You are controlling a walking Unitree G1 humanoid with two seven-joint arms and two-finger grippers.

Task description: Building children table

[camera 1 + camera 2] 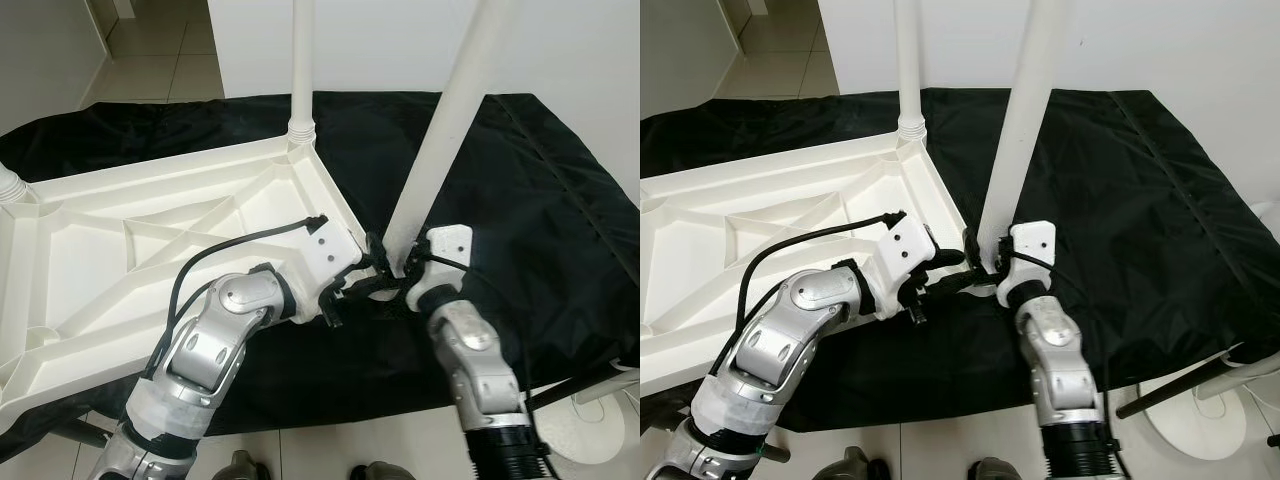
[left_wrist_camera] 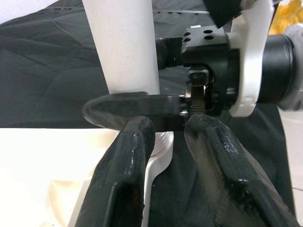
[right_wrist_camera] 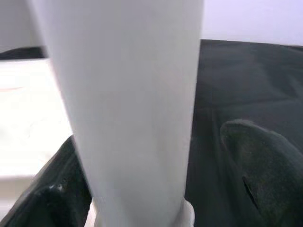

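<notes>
A white plastic tabletop (image 1: 120, 250) lies upside down on a black cloth (image 1: 540, 200). One white leg (image 1: 303, 70) stands upright in the far corner socket. A second white leg (image 1: 445, 130) leans in the near right corner socket (image 2: 158, 156). My right gripper (image 1: 395, 262) is open around this leg just above its base, one finger on each side (image 3: 42, 198). My left gripper (image 1: 362, 285) sits at the same corner, right against the right gripper. Its two fingers (image 2: 123, 170) are slightly apart and hold nothing, pointing at the socket.
Another leg's stub (image 1: 8, 185) shows at the tabletop's far left corner. The cloth ends near me, with tiled floor (image 1: 330, 440) below. A white round base (image 1: 600, 420) and a dark rod (image 1: 1180, 390) lie at the right on the floor. A white wall (image 1: 580, 50) stands behind.
</notes>
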